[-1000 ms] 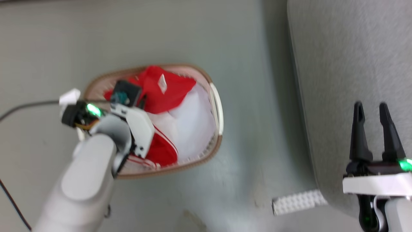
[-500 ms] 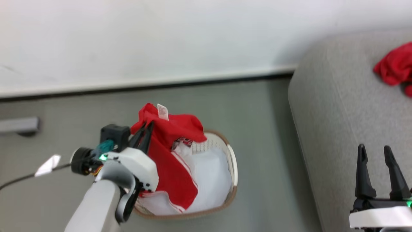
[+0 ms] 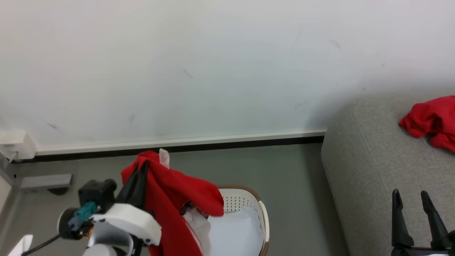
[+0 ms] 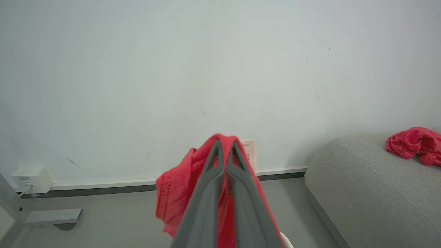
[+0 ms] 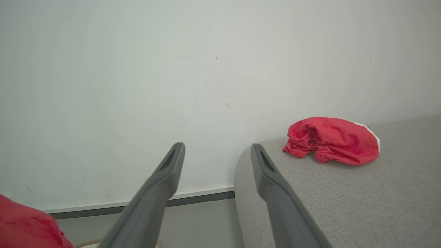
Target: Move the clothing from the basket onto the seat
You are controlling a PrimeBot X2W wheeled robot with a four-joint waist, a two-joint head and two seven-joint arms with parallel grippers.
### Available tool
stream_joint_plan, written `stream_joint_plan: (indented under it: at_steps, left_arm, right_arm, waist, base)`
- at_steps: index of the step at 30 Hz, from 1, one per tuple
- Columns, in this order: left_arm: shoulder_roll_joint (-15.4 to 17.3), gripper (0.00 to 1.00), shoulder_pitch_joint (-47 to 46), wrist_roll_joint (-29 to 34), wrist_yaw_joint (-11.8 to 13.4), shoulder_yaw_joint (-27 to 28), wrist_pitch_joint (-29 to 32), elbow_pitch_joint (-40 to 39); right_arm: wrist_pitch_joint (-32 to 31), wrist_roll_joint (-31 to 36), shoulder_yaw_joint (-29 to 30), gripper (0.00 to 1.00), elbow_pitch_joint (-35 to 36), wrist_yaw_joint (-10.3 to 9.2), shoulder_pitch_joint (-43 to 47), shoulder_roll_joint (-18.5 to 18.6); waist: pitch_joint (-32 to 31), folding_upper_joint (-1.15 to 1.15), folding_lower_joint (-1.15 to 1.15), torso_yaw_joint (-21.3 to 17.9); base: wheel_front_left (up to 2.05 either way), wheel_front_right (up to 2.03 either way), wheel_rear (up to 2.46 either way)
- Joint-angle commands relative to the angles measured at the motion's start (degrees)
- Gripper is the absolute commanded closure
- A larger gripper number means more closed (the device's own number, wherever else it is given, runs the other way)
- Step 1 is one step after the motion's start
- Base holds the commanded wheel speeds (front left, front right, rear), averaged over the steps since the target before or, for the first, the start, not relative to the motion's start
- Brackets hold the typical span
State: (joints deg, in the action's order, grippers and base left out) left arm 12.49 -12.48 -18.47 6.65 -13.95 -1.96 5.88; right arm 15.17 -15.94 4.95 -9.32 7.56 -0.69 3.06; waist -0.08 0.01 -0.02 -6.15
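Pale grey-green floor runs back to a plain white wall. On the floor, near the rounded left edge of the seat, a large light grey fabric-upholstered sofa, stands the basket, oval white perforated plastic with a brown rim.

The left claw is pinched tight on the clothing, a bright red soft garment with white trim and a small white label at its top. In the left wrist view the two long dark fingers meet with red fabric folded over their tips. Gripped by that one high fold, the limp garment drapes down in loose folds over the basket's left side. Whether its hem is clear of the rim I cannot tell. Such a high hold probably helps the trailing fabric clear the rim without snagging.

A plain white cloth lies smooth inside the basket. The right claw hovers over the seat's near edge, fingers spread wide and holding nothing. A crumpled red garment lies on the seat's top, back from its left edge.
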Motion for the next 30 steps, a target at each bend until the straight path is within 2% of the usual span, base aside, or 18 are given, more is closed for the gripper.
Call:
stream_joint_plan:
  at_steps: [1,7,12,18,25,30]
  left_arm:
    - [0.6,1.0,1.3,-0.4,0.4,0.4,-0.2,-0.8]
    - [1.9,1.0,5.7,-1.4,1.5,1.7,0.5,-5.1]
    - [2.5,1.0,6.9,-1.4,2.0,1.8,1.4,-8.0]
    - [3.1,1.0,5.8,-1.6,0.9,0.5,3.3,-12.1]
    - [3.4,1.0,2.8,-1.8,-1.2,-2.6,6.7,-16.7]
    - [2.1,1.0,0.5,-2.4,-3.1,-5.5,8.4,-18.4]
  right_arm:
    - [0.0,0.9,-0.1,0.0,0.2,-0.15,0.9,0.4]
    - [0.0,2.6,-0.7,0.0,1.0,-0.15,2.3,0.9]
    - [0.0,3.4,-4.5,0.0,2.6,-0.15,2.4,2.7]
    - [-0.6,-1.2,-15.2,0.0,5.5,-0.15,-0.2,7.9]
    - [-6.4,-9.5,-28.9,0.0,13.2,-0.15,-8.1,16.0]
    - [-10.2,-13.6,-37.6,0.0,16.9,-0.15,-14.6,19.3]
  waist:
    - [-0.9,-0.01,0.02,-0.2]
    - [-2.0,-0.01,0.02,-0.4]
    - [-2.2,-0.01,0.02,-0.4]
    - [-2.1,-0.01,0.02,-0.7]
    - [-2.0,-0.01,0.02,-0.8]
    - [-1.9,-0.01,0.02,-0.9]
  base:
    - [0.0,0.0,0.0]
    - [0.0,0.0,0.0]
    - [0.0,0.0,0.0]
    - [0.0,0.0,0.0]
    - [0.0,0.0,0.0]
    - [0.0,0.0,0.0]
